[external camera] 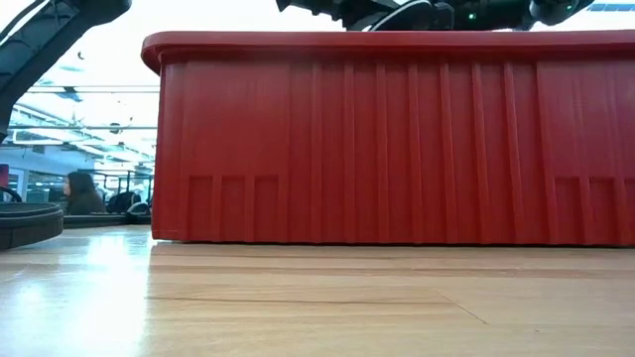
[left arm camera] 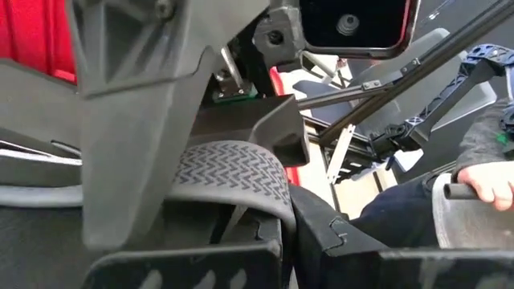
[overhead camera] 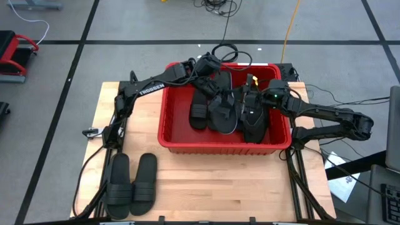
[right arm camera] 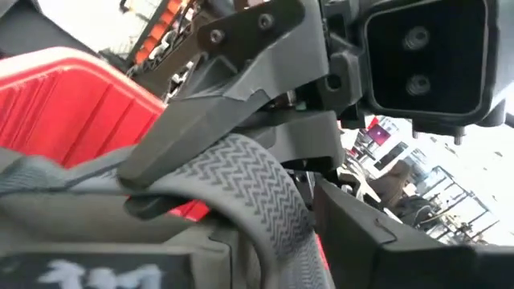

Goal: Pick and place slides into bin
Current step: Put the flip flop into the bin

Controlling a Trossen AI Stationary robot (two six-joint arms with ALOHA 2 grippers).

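Seen from overhead, a wooden table [overhead camera: 206,187] holds a large red bin [overhead camera: 219,143] near its far edge. Left of the bin and nearer the front edge, two black ribbed-strap slides [overhead camera: 131,184] lie side by side on the bare wood, touching nothing else. The left gripper [overhead camera: 211,64] reaches over the bin's far rim, its fingers clenched on a black sandal strap [left arm camera: 233,172] with a zigzag tread pattern. Inside the bin, several more black slides [overhead camera: 225,106] lie jumbled and overlapping. The right gripper [overhead camera: 257,94] hangs over the bin's right half; a grey zigzag-patterned strap [right arm camera: 249,197] lies between its fingers, though whether they grip it cannot be told. A person's hand [left arm camera: 491,183] shows beyond the table.
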